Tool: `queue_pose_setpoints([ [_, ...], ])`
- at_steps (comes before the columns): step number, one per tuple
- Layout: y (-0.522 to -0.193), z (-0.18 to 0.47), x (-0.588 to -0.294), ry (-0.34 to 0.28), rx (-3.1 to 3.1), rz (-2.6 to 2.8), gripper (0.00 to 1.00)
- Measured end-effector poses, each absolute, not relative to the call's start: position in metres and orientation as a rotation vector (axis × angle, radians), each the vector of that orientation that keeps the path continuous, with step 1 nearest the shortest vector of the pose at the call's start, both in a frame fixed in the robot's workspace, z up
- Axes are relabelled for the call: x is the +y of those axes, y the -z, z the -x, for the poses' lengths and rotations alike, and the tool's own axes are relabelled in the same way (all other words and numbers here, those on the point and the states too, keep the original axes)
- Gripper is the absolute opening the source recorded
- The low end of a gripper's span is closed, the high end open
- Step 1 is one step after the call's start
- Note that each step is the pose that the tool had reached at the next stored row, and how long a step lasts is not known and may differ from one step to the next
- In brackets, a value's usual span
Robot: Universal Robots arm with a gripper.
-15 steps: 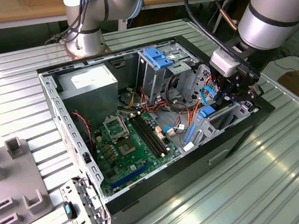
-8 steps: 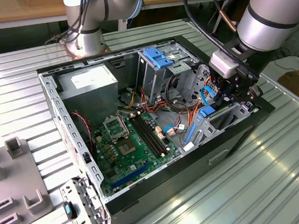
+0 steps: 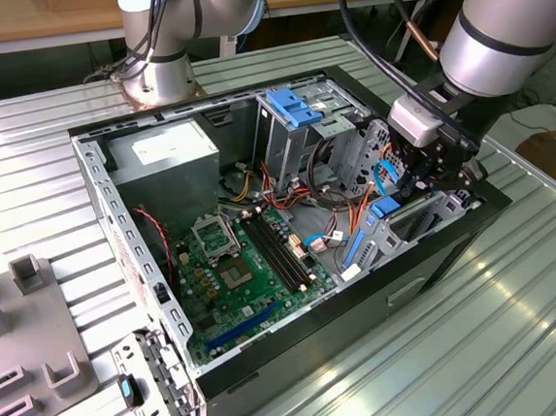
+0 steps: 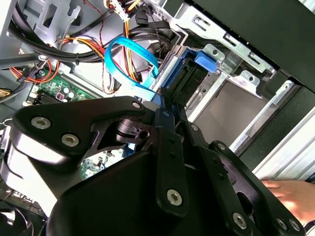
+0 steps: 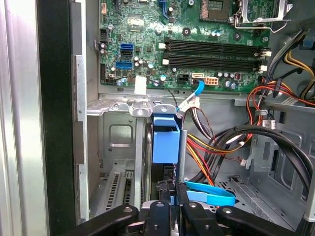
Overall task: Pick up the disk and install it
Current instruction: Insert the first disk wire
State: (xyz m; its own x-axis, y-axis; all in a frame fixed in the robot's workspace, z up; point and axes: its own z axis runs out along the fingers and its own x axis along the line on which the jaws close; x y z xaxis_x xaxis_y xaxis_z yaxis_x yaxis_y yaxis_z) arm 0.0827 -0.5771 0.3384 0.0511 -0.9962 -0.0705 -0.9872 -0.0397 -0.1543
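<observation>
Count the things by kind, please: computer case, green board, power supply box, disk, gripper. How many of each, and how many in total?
computer case: 1
green board: 1
power supply box: 1
disk: 1
gripper: 1
Total: 5

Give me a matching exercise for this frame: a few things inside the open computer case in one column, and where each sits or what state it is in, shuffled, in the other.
Things:
1. disk
2. hand
3. motherboard
4. power supply

Places or states:
A. lying flat on the case floor, green
B. standing on edge in the drive bay at the case's front wall
C. a grey box in the case's corner nearest the arm's base
D. closed on the disk's edge

Pairs: 1-B, 2-D, 3-A, 4-C
</observation>
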Motion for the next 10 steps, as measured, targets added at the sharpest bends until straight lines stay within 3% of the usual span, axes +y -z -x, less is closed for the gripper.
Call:
queue_pose_setpoints([
  [10,-0.3358,-0.0828,-0.5771,0.082,2.057,2.154,0.17],
])
